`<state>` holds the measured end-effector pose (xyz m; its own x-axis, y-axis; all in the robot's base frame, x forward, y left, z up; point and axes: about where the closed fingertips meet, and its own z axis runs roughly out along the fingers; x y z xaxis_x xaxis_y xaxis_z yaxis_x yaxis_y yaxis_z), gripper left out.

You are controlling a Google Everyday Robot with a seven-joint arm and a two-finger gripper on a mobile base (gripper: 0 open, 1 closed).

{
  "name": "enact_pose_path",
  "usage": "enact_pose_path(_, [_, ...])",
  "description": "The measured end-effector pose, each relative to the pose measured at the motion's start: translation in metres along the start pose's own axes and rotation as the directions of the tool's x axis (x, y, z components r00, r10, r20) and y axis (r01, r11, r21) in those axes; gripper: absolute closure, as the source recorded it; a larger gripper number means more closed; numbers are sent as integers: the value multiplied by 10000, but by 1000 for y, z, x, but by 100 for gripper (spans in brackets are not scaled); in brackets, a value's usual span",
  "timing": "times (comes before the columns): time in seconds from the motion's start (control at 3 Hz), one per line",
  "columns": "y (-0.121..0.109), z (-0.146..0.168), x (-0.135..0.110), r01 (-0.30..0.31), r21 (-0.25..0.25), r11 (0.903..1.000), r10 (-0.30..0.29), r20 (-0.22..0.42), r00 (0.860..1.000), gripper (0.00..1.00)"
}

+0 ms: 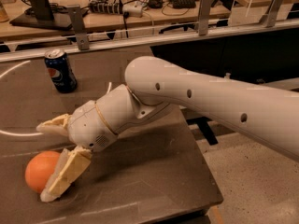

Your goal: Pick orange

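Note:
The orange (pixel 38 171) is round and bright orange and lies on the dark table near its front left. My gripper (pixel 43 162) is at the orange, with its fingers spread open. The near finger (pixel 67 173) lies against the orange's right side and hides part of it. The far finger (pixel 52 126) points left just above and behind the fruit. The orange rests on the table and is not lifted. The white arm (pixel 210 101) reaches in from the right.
A blue Pepsi can (pixel 60 70) stands upright at the back left of the table (pixel 154 171). A white curved line (pixel 14 134) is marked on the table top. The table's right edge drops to the floor (pixel 252 176). A cluttered bench (pixel 117 8) runs behind.

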<state>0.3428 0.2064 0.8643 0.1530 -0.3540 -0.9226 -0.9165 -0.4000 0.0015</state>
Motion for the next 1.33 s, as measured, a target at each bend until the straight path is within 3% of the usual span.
enact_pose_path(0.67, [10, 13, 0, -216, -279, 9994, 228, 429, 9988, 64])
enact_pose_path(1.0, [-3, 0, -28, 303, 661, 9974, -373, 1071, 9935, 88])
enact_pose_path(1.33, [-15, -33, -63, 1041, 1768, 9787, -1251, 1117, 9858, 100])
